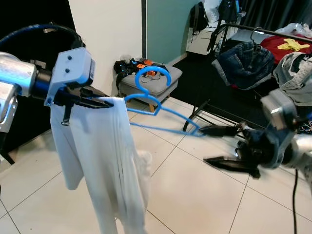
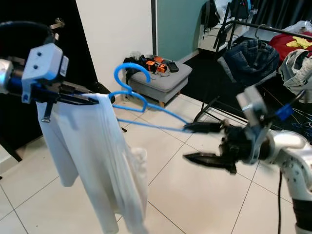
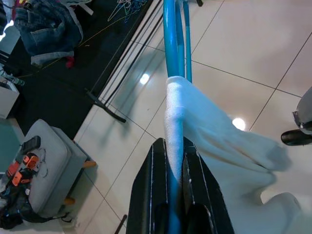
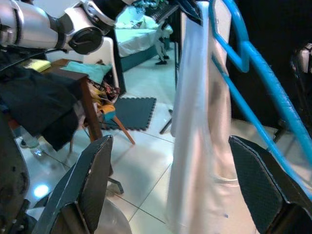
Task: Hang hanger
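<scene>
A blue plastic hanger (image 1: 158,113) carries a white garment (image 1: 105,161) that hangs down toward the floor. My left gripper (image 1: 105,103) is shut on the hanger's left end, through the cloth; the left wrist view shows its fingers (image 3: 151,195) clamped on the blue bar and white fabric. My right gripper (image 1: 203,145) stands open at the hanger's right end, the upper finger (image 1: 219,130) touching the tip of that end. In the right wrist view the hanger (image 4: 253,63) passes by one finger (image 4: 263,190), with a wide gap between the fingers.
A black clothes rack (image 1: 253,30) loaded with jeans and other clothes stands at the back right. A grey footstool (image 1: 151,80) with small items sits by the white wall. Light floor tiles spread below the garment.
</scene>
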Controlling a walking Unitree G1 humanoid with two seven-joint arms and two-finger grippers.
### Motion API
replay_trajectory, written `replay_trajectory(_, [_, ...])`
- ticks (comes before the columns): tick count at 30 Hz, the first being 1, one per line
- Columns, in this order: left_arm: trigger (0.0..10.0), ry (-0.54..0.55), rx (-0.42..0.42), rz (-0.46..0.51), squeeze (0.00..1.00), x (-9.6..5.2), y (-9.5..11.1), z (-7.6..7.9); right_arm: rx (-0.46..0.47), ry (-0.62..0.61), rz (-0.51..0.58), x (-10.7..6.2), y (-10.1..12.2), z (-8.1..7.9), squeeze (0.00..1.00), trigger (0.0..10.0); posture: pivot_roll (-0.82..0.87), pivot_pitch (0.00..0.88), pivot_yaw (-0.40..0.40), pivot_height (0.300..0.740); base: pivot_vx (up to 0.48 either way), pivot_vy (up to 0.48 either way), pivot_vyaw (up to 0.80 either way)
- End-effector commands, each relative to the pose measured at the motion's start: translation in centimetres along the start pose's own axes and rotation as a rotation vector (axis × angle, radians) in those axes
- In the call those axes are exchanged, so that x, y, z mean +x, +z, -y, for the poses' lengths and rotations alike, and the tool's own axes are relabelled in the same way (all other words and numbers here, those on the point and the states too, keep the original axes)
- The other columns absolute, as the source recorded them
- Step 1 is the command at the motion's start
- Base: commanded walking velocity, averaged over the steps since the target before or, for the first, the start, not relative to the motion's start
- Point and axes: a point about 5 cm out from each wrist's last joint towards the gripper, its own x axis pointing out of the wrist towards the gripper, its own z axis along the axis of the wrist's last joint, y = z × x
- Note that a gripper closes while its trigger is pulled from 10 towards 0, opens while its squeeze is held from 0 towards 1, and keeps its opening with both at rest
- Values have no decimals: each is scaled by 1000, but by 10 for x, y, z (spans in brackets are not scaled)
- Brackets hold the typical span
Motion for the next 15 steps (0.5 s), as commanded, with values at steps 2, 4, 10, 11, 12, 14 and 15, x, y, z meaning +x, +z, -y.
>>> replay_trajectory(2, [0,42,40,-22,0,-12,6,-8,24,84,1,12,-5,-13,8,10000,-65,0,23,740,0,0,0])
replay_trajectory(4, [0,42,40,-22,0,-12,6,-8,24,84,1,12,-5,-13,8,10000,-65,0,23,740,0,0,0])
replay_trajectory(10, [0,58,107,49,0,-8,19,-16,18,71,-6,53,-28,-6,0,10000,-56,0,11,740,0,0,0])
replay_trajectory(11, [0,58,107,49,0,-8,19,-16,18,71,-6,53,-28,-6,0,10000,-56,0,11,740,0,0,0])
replay_trajectory(12, [0,54,117,76,0,-6,23,-16,-6,40,-10,59,-29,-1,0,10000,-53,0,16,740,0,0,0])
replay_trajectory(14, [0,49,124,102,0,-3,27,-15,-17,25,-1,64,-28,1,0,10000,-57,0,17,740,0,0,0])
replay_trajectory(15, [0,49,124,102,0,-3,27,-15,-17,25,-1,64,-28,1,0,10000,-57,0,17,740,0,0,0])
